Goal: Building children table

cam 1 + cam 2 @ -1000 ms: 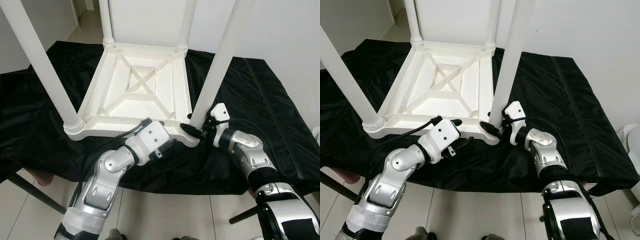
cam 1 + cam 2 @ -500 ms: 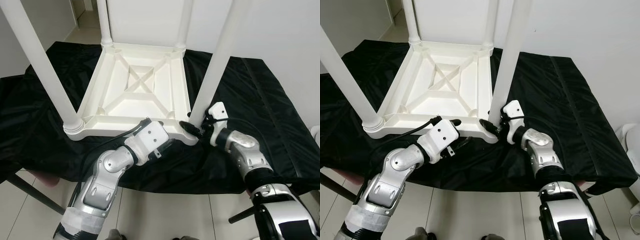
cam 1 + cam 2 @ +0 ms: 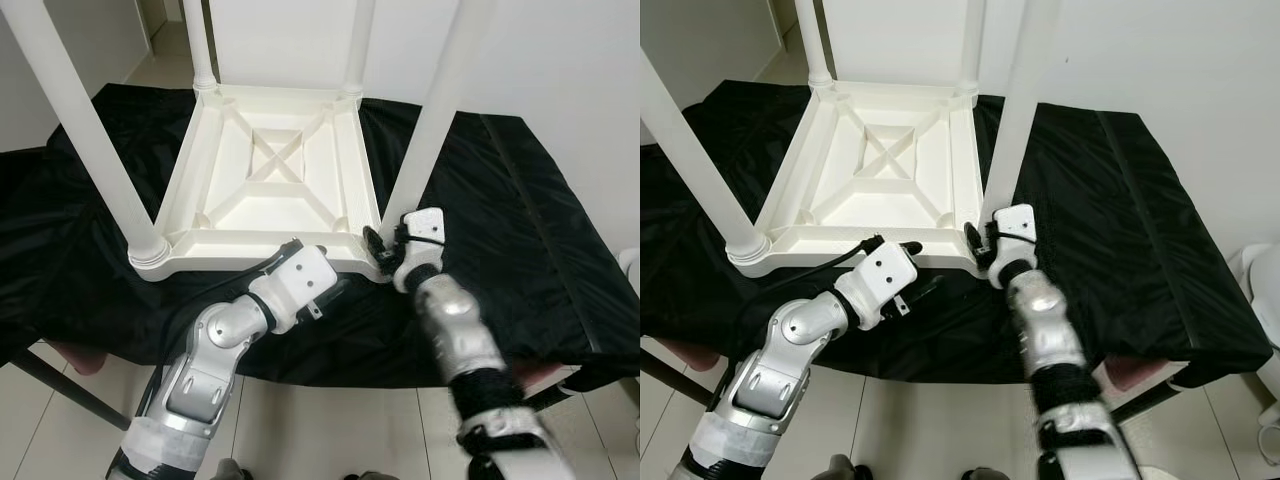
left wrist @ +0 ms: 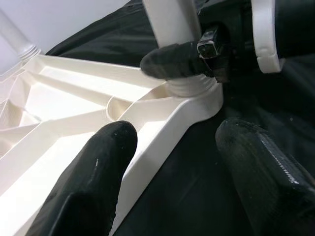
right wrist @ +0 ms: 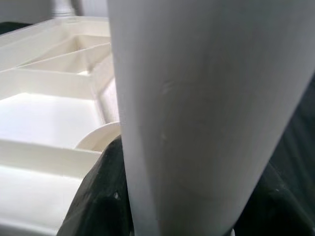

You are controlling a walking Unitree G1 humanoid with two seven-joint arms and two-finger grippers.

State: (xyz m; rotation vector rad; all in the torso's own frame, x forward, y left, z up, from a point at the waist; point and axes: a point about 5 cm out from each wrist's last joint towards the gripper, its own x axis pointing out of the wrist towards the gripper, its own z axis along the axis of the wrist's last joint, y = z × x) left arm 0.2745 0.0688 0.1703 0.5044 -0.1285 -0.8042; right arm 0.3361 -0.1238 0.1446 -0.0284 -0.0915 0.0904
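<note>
A white children's table (image 3: 270,180) lies upside down on a black cloth, with its legs pointing up. My right gripper (image 3: 384,250) is shut on the near right leg (image 3: 432,110) just above its socket at the table's corner. In the right wrist view that leg (image 5: 197,108) is pressed between the black fingers (image 5: 101,196). My left gripper (image 4: 174,132) is open and straddles the table's near rim (image 4: 162,123) close to that same corner, with a gap at one finger. One finger (image 3: 908,247) lies over the rim.
The black cloth (image 3: 520,200) covers the whole work surface and hangs over its front edge. Three other white legs stand up, the near left one (image 3: 85,130) tall at the left. Tiled floor (image 3: 330,430) lies below, and a white wall (image 3: 560,60) rises behind.
My right forearm has swung left, toward the middle, while its gripper stays on the leg's base. The left arm has kept its place at the rim. The view has shifted slightly.
</note>
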